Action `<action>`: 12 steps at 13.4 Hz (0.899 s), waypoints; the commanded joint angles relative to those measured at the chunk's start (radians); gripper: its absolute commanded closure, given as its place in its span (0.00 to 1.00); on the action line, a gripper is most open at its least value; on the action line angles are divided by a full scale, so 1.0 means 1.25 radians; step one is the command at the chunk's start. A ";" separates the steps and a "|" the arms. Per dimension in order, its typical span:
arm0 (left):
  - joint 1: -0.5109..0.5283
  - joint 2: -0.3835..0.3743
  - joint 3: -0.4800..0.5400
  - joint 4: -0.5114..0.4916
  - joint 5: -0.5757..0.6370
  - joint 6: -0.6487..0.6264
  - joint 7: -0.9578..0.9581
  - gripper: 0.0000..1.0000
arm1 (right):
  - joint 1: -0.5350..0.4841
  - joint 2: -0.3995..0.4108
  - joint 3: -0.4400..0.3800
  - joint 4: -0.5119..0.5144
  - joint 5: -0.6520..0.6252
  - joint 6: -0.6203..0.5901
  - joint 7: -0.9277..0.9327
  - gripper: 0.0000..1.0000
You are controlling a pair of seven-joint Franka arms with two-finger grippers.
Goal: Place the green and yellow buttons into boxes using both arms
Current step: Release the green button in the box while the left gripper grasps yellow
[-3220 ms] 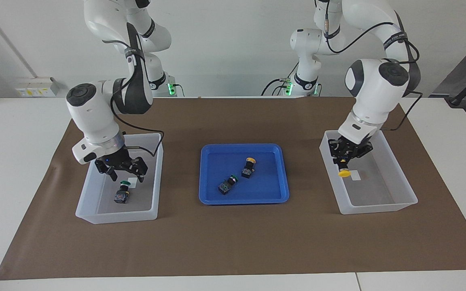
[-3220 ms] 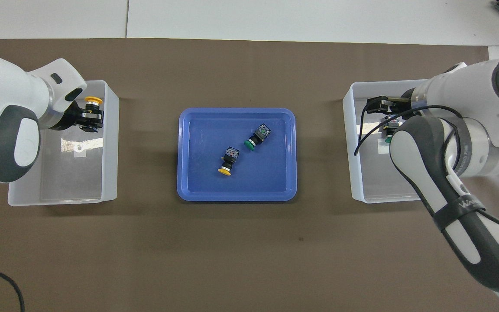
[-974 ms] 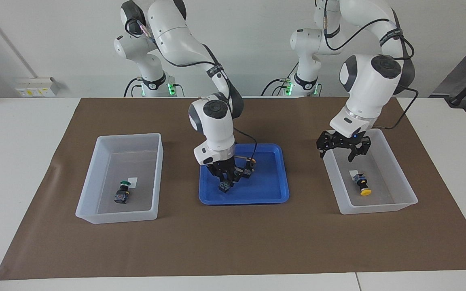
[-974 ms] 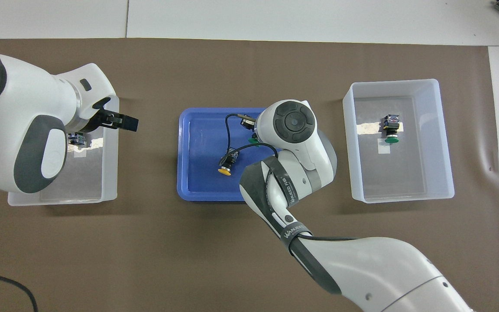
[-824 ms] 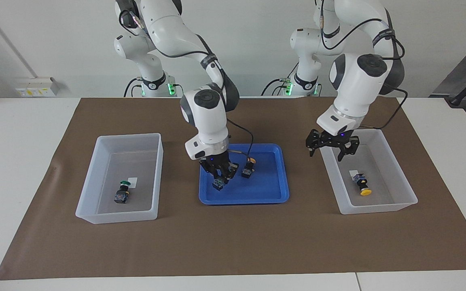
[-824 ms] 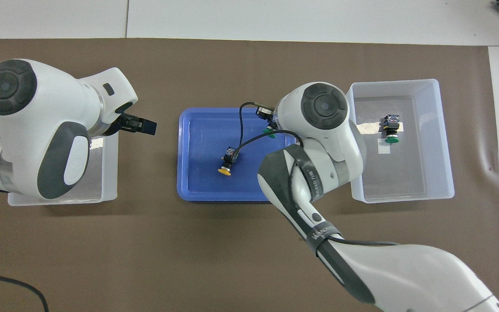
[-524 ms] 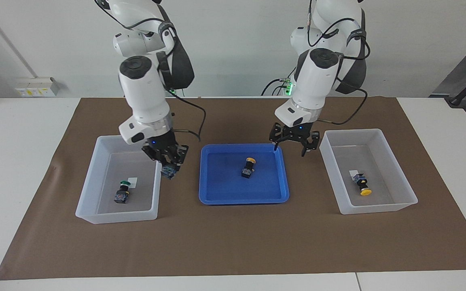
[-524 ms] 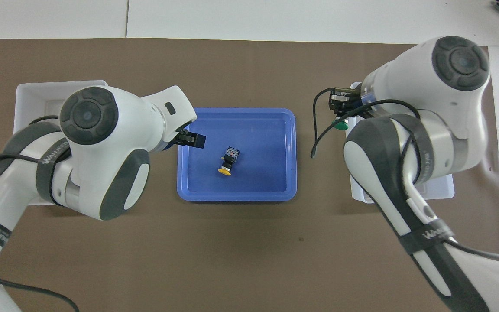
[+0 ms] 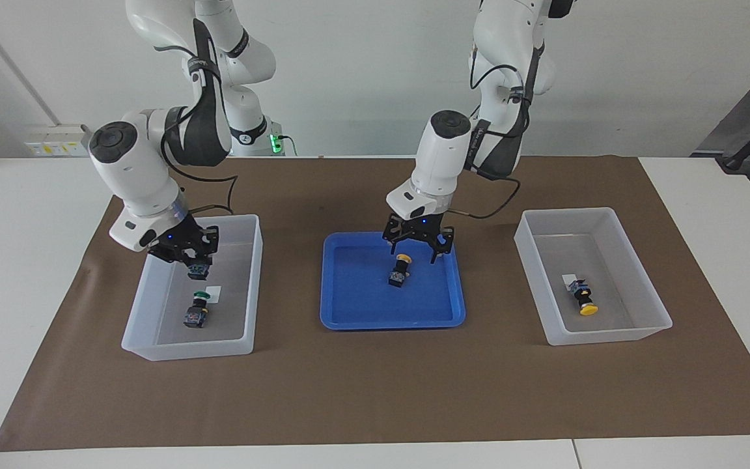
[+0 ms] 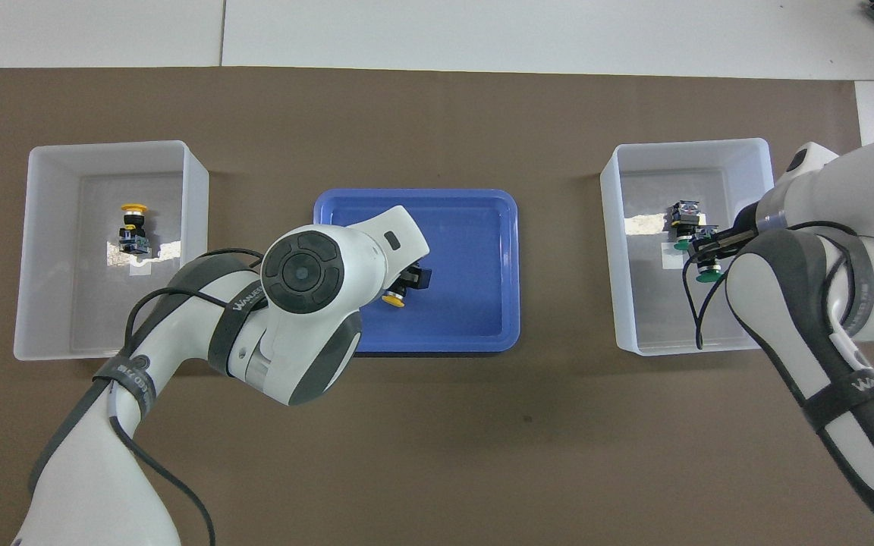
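My right gripper (image 9: pixel 194 260) is shut on a green button (image 10: pixel 705 276) and hangs over the box (image 9: pixel 186 348) at the right arm's end. Another green button (image 9: pixel 197 311) lies on that box's floor by a white sticker. My left gripper (image 9: pixel 415 253) is open, low over the blue tray (image 9: pixel 362 312), with its fingers still above a yellow button (image 9: pixel 401 268) lying there. In the overhead view the left arm hides all but that button's yellow cap (image 10: pixel 393 301). The box (image 9: pixel 609 335) at the left arm's end holds a yellow button (image 9: pixel 583 299).
A brown mat (image 9: pixel 375 391) covers the table under both boxes and the tray. The tray sits midway between the boxes. Bare white tabletop (image 9: pixel 23 260) lies around the mat.
The right gripper has carried the green button from the box's tray-side wall to over the box's inside. The left gripper has come from the tray's edge down over the yellow button.
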 commanded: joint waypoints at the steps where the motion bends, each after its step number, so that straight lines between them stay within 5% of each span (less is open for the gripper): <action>1: -0.024 0.033 0.014 -0.034 -0.007 0.086 -0.008 0.00 | -0.002 -0.028 0.013 -0.114 0.001 0.109 0.000 1.00; 6: -0.036 0.060 0.014 -0.068 -0.007 0.156 -0.025 0.00 | -0.002 0.019 0.015 -0.129 0.009 0.193 0.043 1.00; 7: -0.037 0.059 0.014 -0.073 -0.007 0.158 -0.024 0.12 | -0.004 0.030 0.015 -0.129 0.014 0.214 0.045 1.00; 8: -0.036 0.060 0.014 -0.068 -0.007 0.154 -0.018 0.60 | 0.001 0.030 0.015 -0.129 0.026 0.215 0.048 0.97; 9: -0.040 0.059 0.014 -0.062 -0.007 0.143 -0.018 0.93 | 0.004 0.030 0.015 -0.129 0.035 0.213 0.049 0.90; 12: -0.023 0.043 0.022 0.010 -0.004 0.018 -0.017 1.00 | 0.021 0.030 0.015 -0.129 0.037 0.215 0.101 0.80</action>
